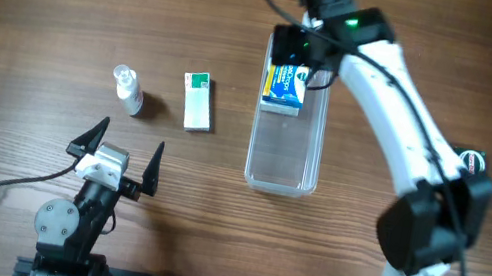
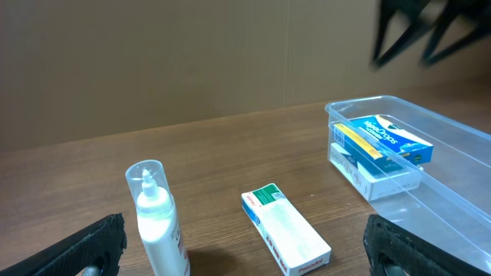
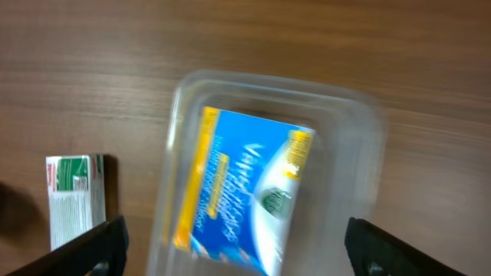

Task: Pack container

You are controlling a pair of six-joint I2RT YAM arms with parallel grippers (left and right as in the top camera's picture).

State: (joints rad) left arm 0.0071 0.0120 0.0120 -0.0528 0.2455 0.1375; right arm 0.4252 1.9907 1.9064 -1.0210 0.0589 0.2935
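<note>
Overhead: the container (image 1: 284, 150) sits right of center on the table (image 1: 47, 1). It's mouth up, with its long axis running straight away from the robot's base toward the far edge. A blue box (image 1: 285, 86) lies flat in the far end. The right arm (image 1: 399, 135) reaches over it, so the right jaws are moving fast above that end. Off to the left, well apart from the tub, are a green-and-white box (image 1: 198, 101) and a small spray bottle (image 1: 128, 89). The left jaws are spread wide near the robot's base, holding nothing.

Left wrist: the bottle stands upright, and the green-and-white box lies flat beside it but not touching. The container is off to the right, and you can see the blue box through its clear wall. Both left fingers (image 2: 84, 245) are splayed out at the frame corners.

Right wrist: this looks straight down on the blue box, which is a bit skewed to the tub's walls. The right fingers (image 3: 96, 245) are far apart on either side, so those jaws are open and gripping nothing.

My read is this is the move away after the drop-off. To do it well, I'd lift straight up with the jaws wide so nothing snags the rim or drags the tub. The near end has plenty of room for the other items.
</note>
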